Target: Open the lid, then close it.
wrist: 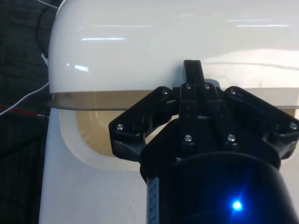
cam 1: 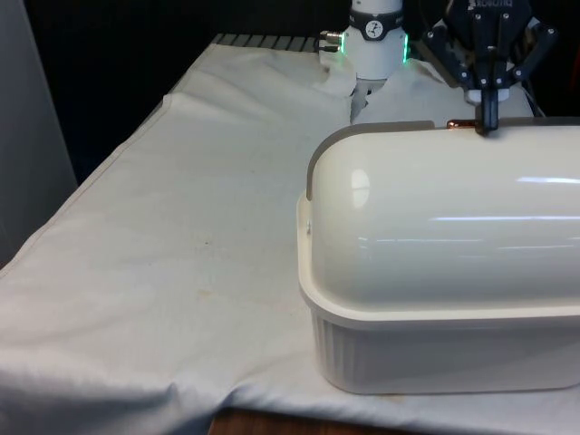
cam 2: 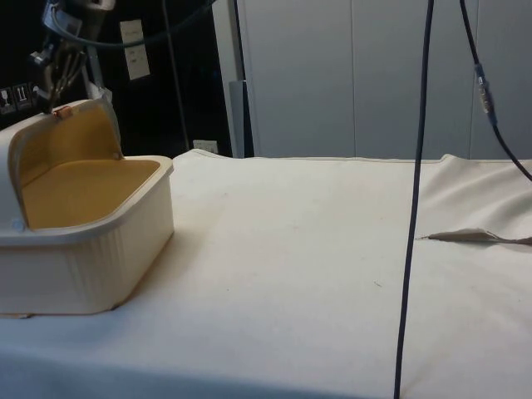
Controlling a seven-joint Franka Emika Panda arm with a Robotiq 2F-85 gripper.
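We have the bread box (cam 1: 435, 344) sitting on the white-clothed worktop (cam 1: 163, 272) at the front view's right, its back turned to that camera. Its domed lid (cam 1: 444, 227) is rolled well back, and the side view shows the tan interior (cam 2: 83, 187) open to the room. Our hand (cam 1: 489, 113) sits at the lid's raised edge, its fingers pressed together on the small copper handle (cam 1: 458, 123); in the wrist view the fingers (wrist: 193, 77) meet right at the lid's rim (wrist: 140, 99).

We judge the opening done or nearly so, with the closing stroke to follow. To do it well, we should keep the pinch firm and follow the lid's own arc around its hinge rather than pull in a straight line, since a straight pull would lever the handle out of the fingers or drag the whole box across the cloth. We should let the wrist turn with the lid so the handle stays square between the fingers. On the way down, slow before the rim meets the base, and only release once the lid rests there.
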